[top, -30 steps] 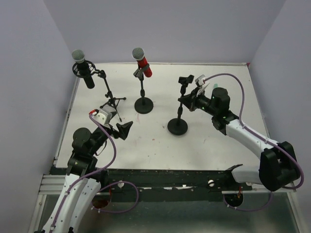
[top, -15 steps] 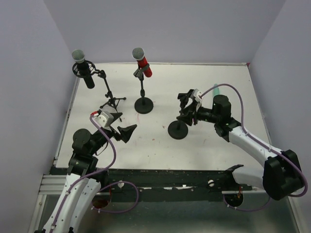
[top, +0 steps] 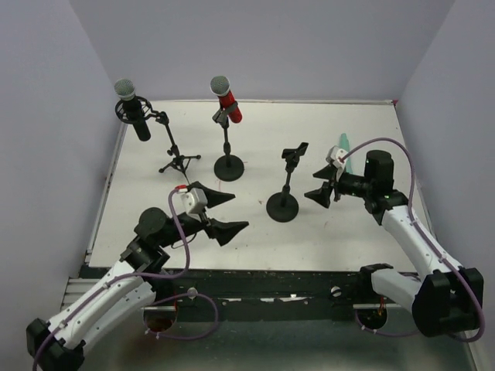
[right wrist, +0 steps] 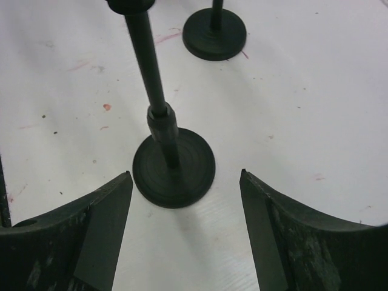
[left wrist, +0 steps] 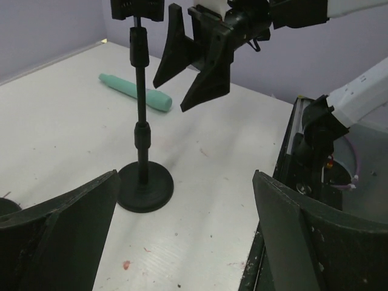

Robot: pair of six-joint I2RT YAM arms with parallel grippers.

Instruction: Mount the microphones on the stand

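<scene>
One bare black round-base stand [top: 283, 202] awaits the mint-green stick microphone [top: 343, 144] lying nearby, left gripper [top: 240, 211] and right gripper [top: 311, 184] both wide, empty.

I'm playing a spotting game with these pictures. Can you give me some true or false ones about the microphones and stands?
1. The red microphone sits in a round-base stand. True.
2. The mint-green microphone is clipped into the middle stand. False: it lies on the table, and that stand's clip is empty.
3. The right gripper holds a microphone. False: it is open and holds nothing.
4. The black microphone is on the tripod stand. True.
</scene>
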